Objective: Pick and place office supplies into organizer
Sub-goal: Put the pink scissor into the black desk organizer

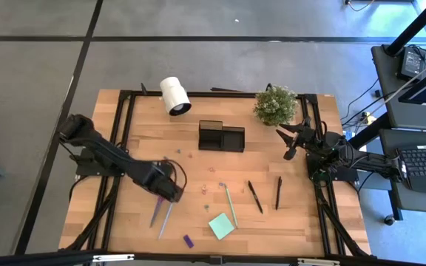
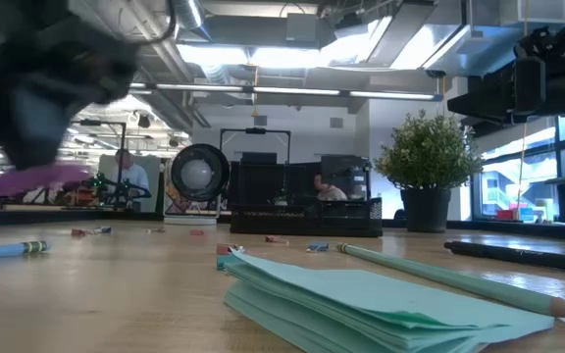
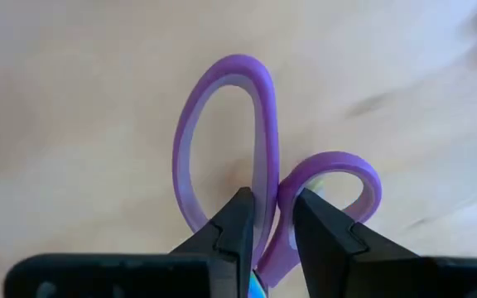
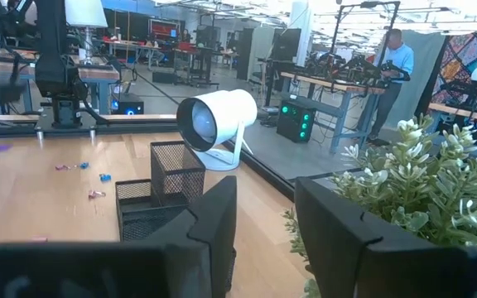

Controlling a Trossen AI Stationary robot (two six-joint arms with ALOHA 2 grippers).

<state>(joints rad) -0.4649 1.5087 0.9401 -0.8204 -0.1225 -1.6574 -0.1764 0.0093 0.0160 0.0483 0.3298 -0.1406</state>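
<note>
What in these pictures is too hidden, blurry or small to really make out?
- Scissors blades: the left wrist view shows only the purple handles; the left tool covers the rest.
- Left tool in the low view: a dark blur, fingers unreadable.
- Small bits on the table, high view: too small to identify.
- Organizer contents: dark inside, nothing discernible.
- Black pen, low view: cut off by the right edge.

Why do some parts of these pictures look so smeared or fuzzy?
Low view: the left gripper and purple-handled scissors are streaked with motion blur, and the close sticky pad is soft. Left wrist view: the table behind the scissors is blurred. Right wrist view: its own fingers are out of focus.
</note>
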